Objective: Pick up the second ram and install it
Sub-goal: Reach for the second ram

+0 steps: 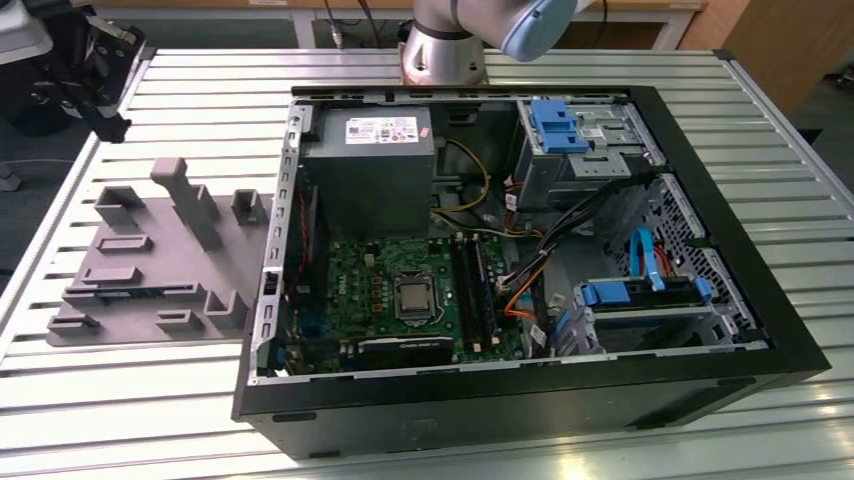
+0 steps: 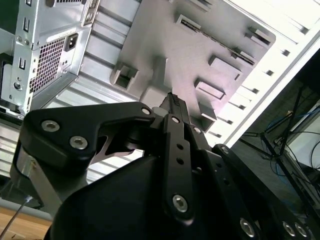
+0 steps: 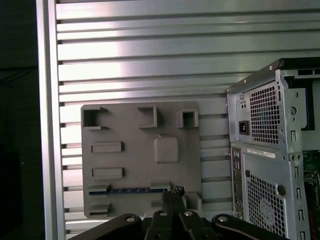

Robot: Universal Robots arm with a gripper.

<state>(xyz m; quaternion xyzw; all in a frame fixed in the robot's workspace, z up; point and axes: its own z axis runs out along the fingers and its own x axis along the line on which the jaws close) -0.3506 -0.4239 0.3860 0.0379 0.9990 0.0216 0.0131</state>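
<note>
Now claw (image 3: pixel 176 190) clenched, empty; 2nd ram (image 3: pixel 131 189) in gray jig (image 3: pixel 135 150) slot, close by.

Even daylight – strong glare on the table slats (image 3: pixel 150 60), edges dark.

Work surface: a silver ribbed aluminium table top (image 1: pixel 561 70) built of parallel profile slats with dark grooves between them. A plain aluminium edge rail (image 3: pixel 46 125) frames it. Strong light glares white on the slats in both wrist views. In the exterior view, light-brown wooden furniture (image 1: pixel 787 40) stands beyond the table's far corner. In the second wrist view, a shadowed area with thin dark cables (image 2: pixel 300 150) lies past the table edge.
</note>
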